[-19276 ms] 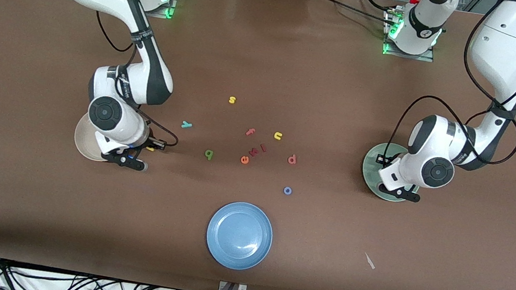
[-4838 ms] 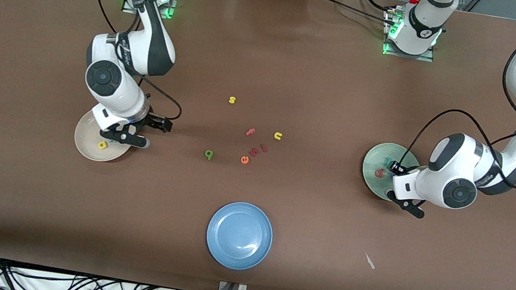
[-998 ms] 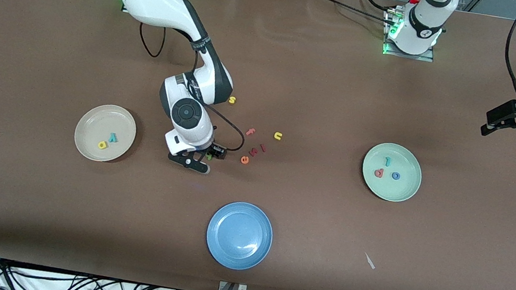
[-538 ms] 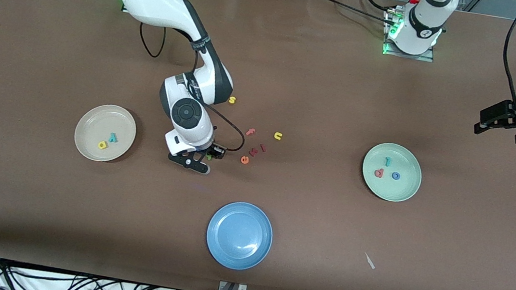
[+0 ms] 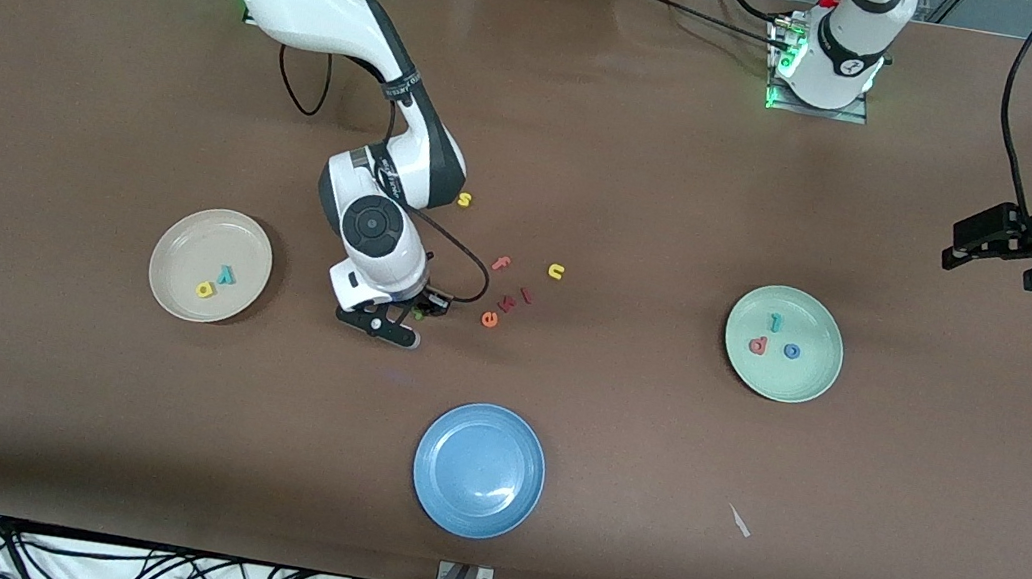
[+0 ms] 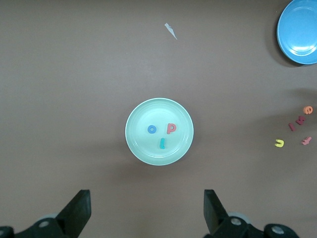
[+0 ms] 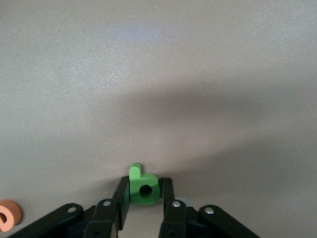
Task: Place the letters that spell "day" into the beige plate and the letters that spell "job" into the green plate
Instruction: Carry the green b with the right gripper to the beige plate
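Observation:
My right gripper [image 5: 391, 317] is down at the table between the beige plate [image 5: 174, 282] and the loose letters, its fingers [image 7: 168, 196] pressed on both sides of the green "d" [image 7: 143, 186]. In the beige plate lie the yellow "a" [image 5: 205, 289] and the teal "y" [image 5: 225, 273]. The green plate [image 5: 805, 386] holds the teal "j" [image 5: 775, 321], the pinkish-red "b" [image 5: 758, 345] and the blue "o" [image 5: 792, 351]. My left gripper [image 5: 996, 251] hangs open, high over the left arm's end of the table; its wrist view looks down on the green plate [image 6: 138, 148].
A blue plate [image 5: 479, 469] sits nearest the front camera. Loose letters lie mid-table: yellow "s" [image 5: 464, 200], pink "f" [image 5: 501, 263], yellow "u" [image 5: 556, 271], orange "e" [image 5: 490, 319] beside the right gripper. A white scrap [image 5: 739, 521] lies near the front edge.
My right gripper's fingers have closed in on the green "d" after the hand moved over from the beige plate. The left gripper has risen from the green plate and moved away from the table's middle, now open.

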Motion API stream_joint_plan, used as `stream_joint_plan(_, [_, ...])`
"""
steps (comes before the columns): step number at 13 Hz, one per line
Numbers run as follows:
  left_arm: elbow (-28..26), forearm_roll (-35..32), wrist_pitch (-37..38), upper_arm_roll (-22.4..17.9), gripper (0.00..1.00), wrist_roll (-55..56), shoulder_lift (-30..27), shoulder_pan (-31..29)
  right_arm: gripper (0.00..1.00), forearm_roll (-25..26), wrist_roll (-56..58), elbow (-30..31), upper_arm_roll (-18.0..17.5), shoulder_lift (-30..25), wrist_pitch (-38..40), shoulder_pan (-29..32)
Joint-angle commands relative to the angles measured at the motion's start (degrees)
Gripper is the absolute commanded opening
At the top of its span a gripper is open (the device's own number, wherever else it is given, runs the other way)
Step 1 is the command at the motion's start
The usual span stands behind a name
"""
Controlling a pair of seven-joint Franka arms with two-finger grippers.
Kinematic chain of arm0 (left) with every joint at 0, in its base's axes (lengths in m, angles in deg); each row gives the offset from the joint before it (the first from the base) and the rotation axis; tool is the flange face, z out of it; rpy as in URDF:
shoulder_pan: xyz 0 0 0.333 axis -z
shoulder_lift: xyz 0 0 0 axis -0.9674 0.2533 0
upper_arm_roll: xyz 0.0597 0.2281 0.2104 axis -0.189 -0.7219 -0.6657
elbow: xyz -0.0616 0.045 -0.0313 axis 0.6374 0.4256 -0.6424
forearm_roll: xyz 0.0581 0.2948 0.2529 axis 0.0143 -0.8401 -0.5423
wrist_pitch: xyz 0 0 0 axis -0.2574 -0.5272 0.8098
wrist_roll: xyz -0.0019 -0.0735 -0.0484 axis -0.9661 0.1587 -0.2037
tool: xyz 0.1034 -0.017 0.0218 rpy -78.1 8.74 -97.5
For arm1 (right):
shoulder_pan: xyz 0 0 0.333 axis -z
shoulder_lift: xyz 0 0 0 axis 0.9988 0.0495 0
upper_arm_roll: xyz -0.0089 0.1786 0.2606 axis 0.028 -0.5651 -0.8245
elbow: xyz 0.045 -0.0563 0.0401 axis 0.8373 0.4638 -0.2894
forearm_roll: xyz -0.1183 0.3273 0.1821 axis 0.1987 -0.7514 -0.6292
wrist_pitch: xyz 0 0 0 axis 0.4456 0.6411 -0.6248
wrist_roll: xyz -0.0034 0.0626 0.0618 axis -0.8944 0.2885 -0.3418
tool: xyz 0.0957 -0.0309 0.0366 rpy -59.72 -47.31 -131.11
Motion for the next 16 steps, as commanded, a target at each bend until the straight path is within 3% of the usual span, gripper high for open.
stream_joint_plan(1, [0.4, 0.4, 1.5, -0.7, 1.00, -0.6, -0.9, 1.0, 0.28, -0.5, -0.1, -1.3, -0.3, 1.2, 0.0, 0.0])
stream_joint_plan(6, [-0.2, -1.0, 1.3, -0.7, 1.00, -1.0, -1.3, 0.9, 0.20, -0.6, -0.7, -3.5, -0.3, 0.9, 1.6, 0.2])
stream_joint_plan(8, [0.1, -0.9, 1.1, -0.7, 1.00, -0.9, -1.2, 0.6, 0.20, -1.2, -0.4, -7.1, 0.0, 0.9, 8.6, 0.5])
stream_joint_plan(11, [0.6, -1.0, 1.1, -0.6, 1.00, -0.9, -0.7, 0.5, 0.20, -0.2, 0.2, -7.3, 0.4, -0.3, 11.3, 1.5])
stream_joint_plan(16, [0.7, -1.0, 1.1, -0.6, 1.00, -1.0, -0.6, 0.5, 0.19, -0.2, 10.7, -3.5, 7.0, -6.4, 19.6, 1.8])
